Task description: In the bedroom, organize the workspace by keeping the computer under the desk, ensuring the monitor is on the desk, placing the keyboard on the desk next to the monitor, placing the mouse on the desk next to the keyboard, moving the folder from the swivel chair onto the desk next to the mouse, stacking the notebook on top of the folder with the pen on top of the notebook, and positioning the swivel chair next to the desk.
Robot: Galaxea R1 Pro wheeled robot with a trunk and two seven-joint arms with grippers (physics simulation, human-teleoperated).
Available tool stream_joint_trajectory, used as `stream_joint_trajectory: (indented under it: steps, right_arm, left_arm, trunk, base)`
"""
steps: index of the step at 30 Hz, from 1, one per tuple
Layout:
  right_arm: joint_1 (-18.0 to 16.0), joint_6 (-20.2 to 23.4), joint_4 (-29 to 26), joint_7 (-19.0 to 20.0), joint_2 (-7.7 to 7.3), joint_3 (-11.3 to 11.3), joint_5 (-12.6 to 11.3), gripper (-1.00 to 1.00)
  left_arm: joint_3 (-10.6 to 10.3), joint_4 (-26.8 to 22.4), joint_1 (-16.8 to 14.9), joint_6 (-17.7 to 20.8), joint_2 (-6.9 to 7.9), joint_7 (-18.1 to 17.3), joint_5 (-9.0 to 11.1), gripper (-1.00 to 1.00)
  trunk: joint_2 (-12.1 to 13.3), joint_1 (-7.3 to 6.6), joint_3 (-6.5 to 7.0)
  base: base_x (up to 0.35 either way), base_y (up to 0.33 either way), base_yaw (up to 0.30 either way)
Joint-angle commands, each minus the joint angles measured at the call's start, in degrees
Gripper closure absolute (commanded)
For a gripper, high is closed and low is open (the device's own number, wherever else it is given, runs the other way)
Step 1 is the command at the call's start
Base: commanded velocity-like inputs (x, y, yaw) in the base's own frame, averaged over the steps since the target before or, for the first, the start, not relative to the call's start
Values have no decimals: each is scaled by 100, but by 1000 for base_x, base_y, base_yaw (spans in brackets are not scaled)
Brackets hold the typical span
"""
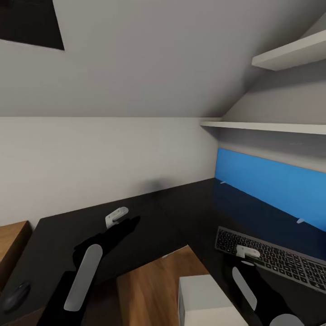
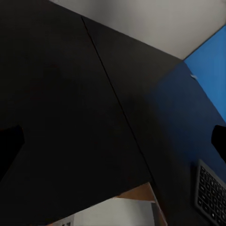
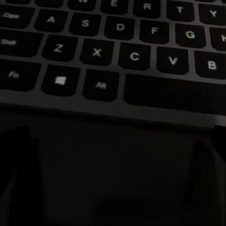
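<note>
Head view: the glossy black L-shaped bench wraps a notch of wood floor, with a blue back panel on its right wing and white shelves overhead. The pale computer stands in the notch. The keyboard lies on the right wing, the right gripper over its near edge; the left gripper hangs above bare top. A dark mouse sits far left.

Left wrist view: dark fingers spread wide above the bench seam; keyboard corner well apart.

Right wrist view: the fingers stand apart, just before the keyboard's silver-framed front edge.
</note>
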Motion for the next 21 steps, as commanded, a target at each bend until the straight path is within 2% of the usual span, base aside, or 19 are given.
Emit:
stream_joint_trajectory:
  steps: [1,8,21]
  right_arm:
    - [-1,37,259,-42,-8,34,-88,-100]
    - [-1,32,259,-42,-8,34,-87,-100]
    - [-1,32,252,-42,-8,34,-80,-100]
  left_arm:
    - [-2,-6,-5,9,0,57,60,-100]
    - [-4,-5,-5,22,5,58,61,-100]
    - [-35,-5,-5,40,-2,60,61,-100]
  trunk:
    - [-3,3,-8]
    - [-3,3,-8]
    - [-3,3,-8]
  base:
    - [266,0,0]
    - [65,0,0]
    - [134,0,0]
